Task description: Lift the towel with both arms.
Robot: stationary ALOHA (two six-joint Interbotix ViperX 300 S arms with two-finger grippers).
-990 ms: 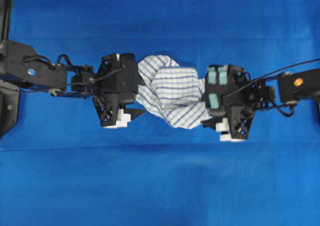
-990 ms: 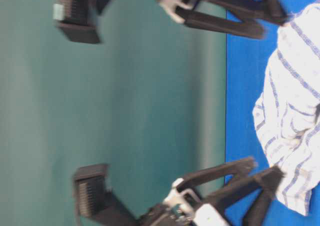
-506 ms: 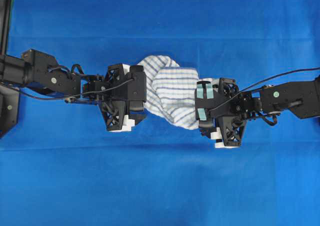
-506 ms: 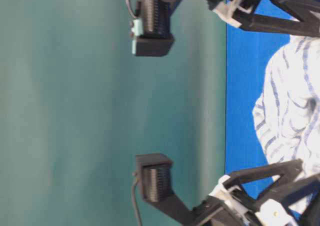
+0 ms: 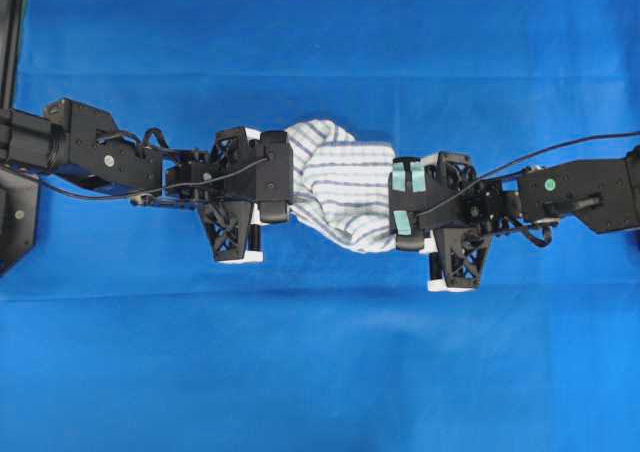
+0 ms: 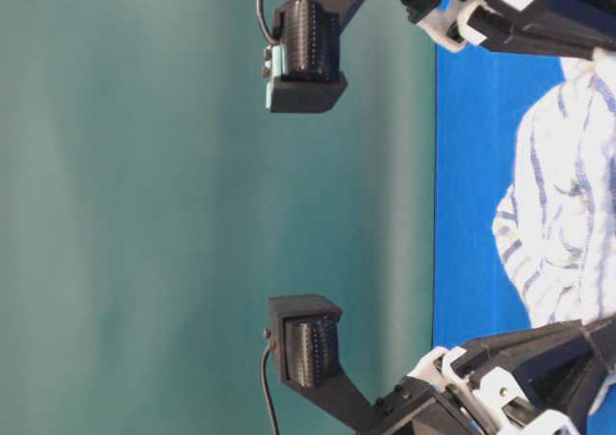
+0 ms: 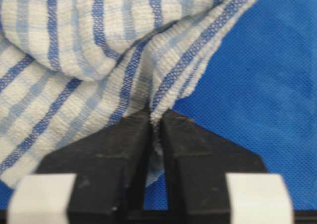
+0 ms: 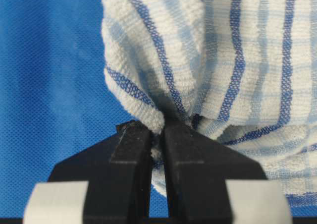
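Note:
The towel [image 5: 340, 192], white with thin blue stripes, lies bunched on the blue tablecloth between the two arms. My left gripper [image 5: 278, 204] is at its left edge, and in the left wrist view its black fingers [image 7: 124, 140] are shut on a fold of the towel [image 7: 99, 60]. My right gripper [image 5: 398, 227], with teal pads, is at the towel's right edge. In the right wrist view its fingers [image 8: 193, 144] are shut on a bunched corner of the towel [image 8: 223, 60]. In the table-level view the towel [image 6: 558, 214] sits between both arms.
The blue tablecloth [image 5: 320, 372] covers the whole table. A black mount [image 5: 15, 222] stands at the left edge. Cables run along both arms. A teal wall [image 6: 144, 214] fills the background of the table-level view.
Both grippers moved in onto the towel's ends and went from open to shut, pinching its cloth. The towel is bunched narrower between them.

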